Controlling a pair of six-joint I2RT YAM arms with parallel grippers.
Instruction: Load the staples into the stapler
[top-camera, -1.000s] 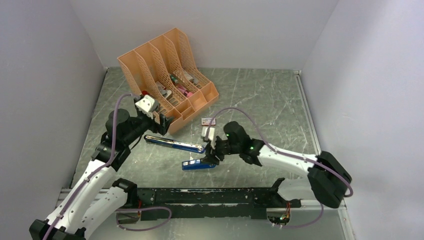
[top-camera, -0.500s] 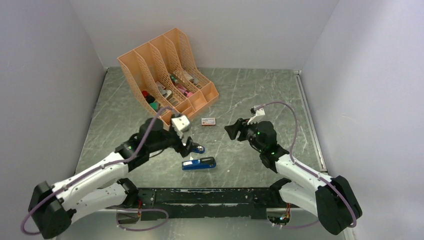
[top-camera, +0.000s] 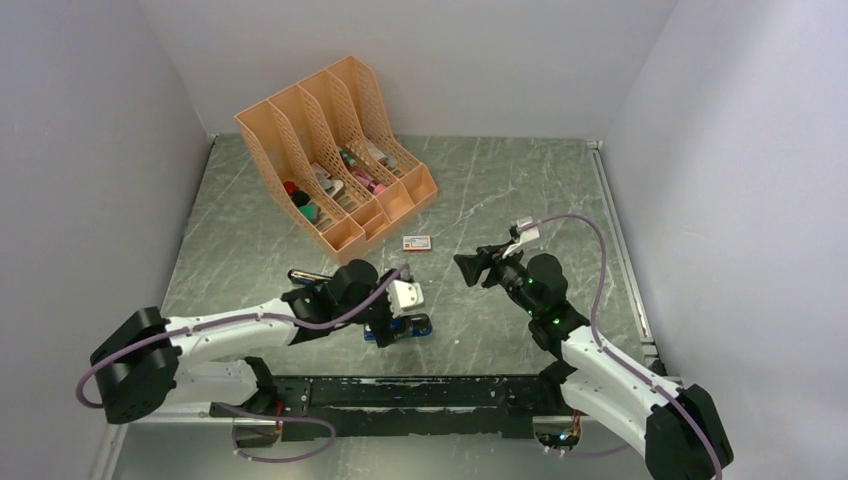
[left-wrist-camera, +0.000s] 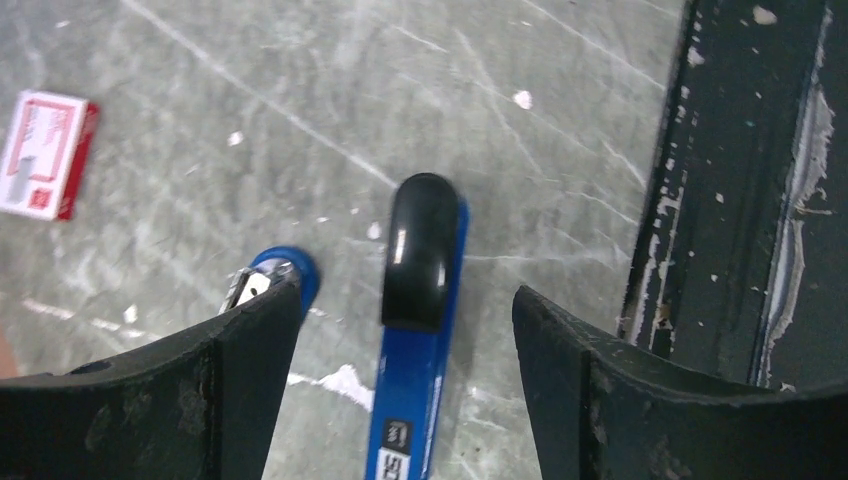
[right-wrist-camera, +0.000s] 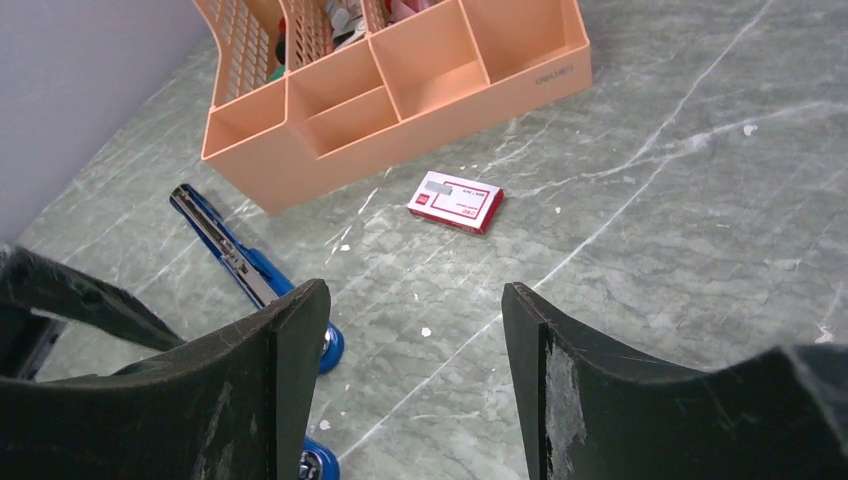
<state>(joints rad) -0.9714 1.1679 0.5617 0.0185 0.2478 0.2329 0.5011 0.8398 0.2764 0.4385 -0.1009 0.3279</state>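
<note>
My left gripper (left-wrist-camera: 405, 292): fingers spread, straddling the blue stapler (left-wrist-camera: 410, 390) with gaps on both sides, nothing gripped. The stapler lies closed on the table (left-wrist-camera: 560, 90), near the black front rail (left-wrist-camera: 720, 200). My right gripper (right-wrist-camera: 412, 290): spread, empty, facing the white-and-red box (right-wrist-camera: 456, 201). I can pick out the staples.

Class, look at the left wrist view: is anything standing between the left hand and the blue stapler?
Nothing visible does. The left hand hangs open right over the stapler, whose black-tipped arm shows unobstructed in the hand's gap.
</note>
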